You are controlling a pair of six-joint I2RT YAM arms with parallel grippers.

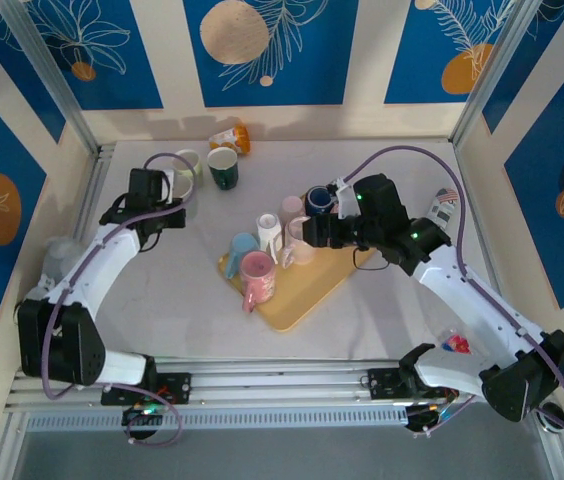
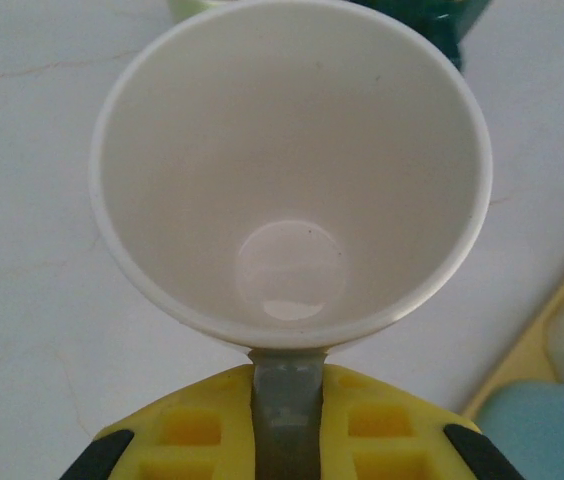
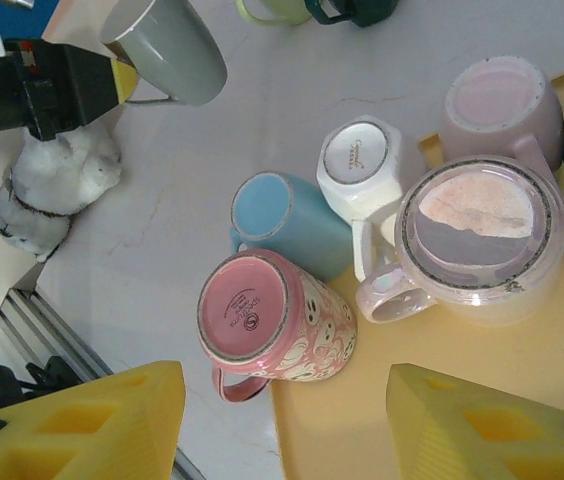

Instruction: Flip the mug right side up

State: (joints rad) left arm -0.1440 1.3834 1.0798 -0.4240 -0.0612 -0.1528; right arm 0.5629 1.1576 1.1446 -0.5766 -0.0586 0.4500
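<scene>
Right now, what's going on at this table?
The left pincer is shut on the handle of a white mug, whose open mouth faces that wrist camera. The right pincer hangs open and holds nothing, above a cluster of mugs sitting base-up at the edge of the yellow tray. The clear glass mug is nearest to it.

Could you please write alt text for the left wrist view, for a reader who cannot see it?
The left gripper is shut on the handle of a white mug whose empty mouth faces the camera. Pale table lies beneath; a yellow tray edge shows lower right.
</scene>
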